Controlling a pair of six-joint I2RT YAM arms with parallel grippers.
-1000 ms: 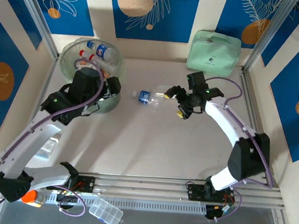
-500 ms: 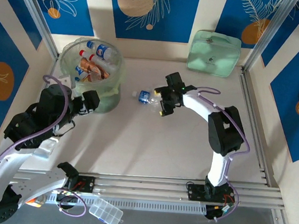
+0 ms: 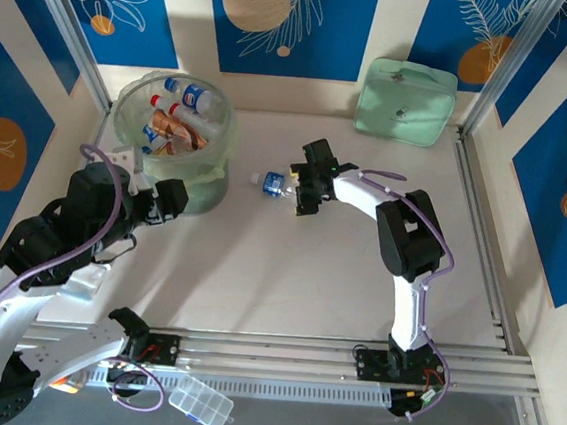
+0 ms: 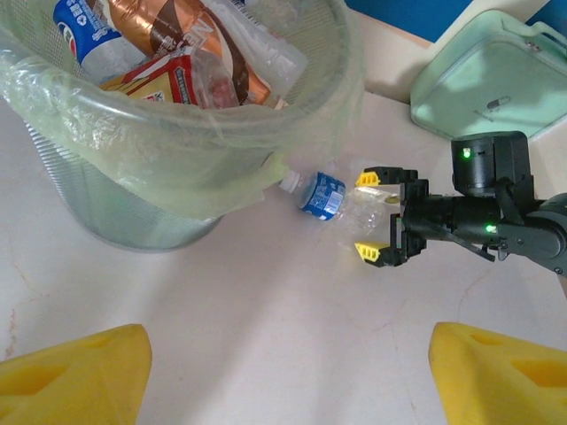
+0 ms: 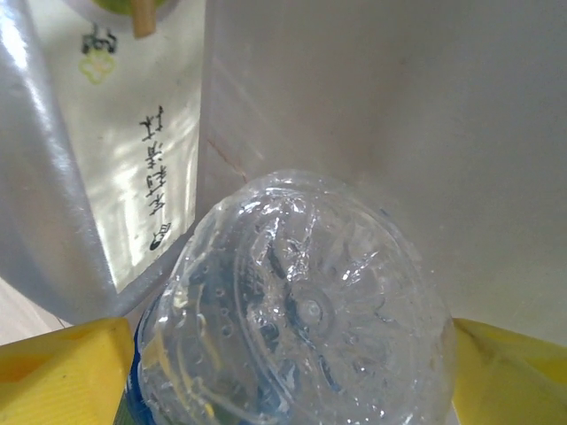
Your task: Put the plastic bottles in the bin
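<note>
The right arm (image 3: 403, 234) was bent at the elbow and reached across the bench (image 3: 287, 283) toward the left, with the wrist kept low. The right end effector (image 3: 297, 189) was held open, with one yellow finger on each side of the clear bottom end of a plastic bottle (image 3: 274, 184). The bottle was laid on its side near the middle of the bench, with its white cap pointed at the bin (image 3: 125, 107). It was just beside the bin, outside it. Whether the bottle was touched by the fingers could not be told for sure, though a small gap seemed to show.

The left arm (image 3: 49, 250) was folded at the left side. The left end effector (image 3: 169, 204) was held high beside the bin, spread wide, and nothing was gripped in it.

The bench was pale and smooth, and metal rails (image 3: 350, 355) were fixed along its near edge. Blue panels (image 3: 282, 22) with leaf drawings were set around it. A mint-green case (image 3: 406, 102) was placed at the back, and a clear compartment box (image 3: 201, 403) at the front.

From above, other bottles (image 3: 189, 93) with red and blue labels were seen inside the bin. From the left wrist, the bottle's blue label and the green lights (image 4: 464, 152) on the right arm were shown. From the right wrist, the bumpy bottle bottom was seen up close, with a printed label (image 5: 159, 168) behind it.
</note>
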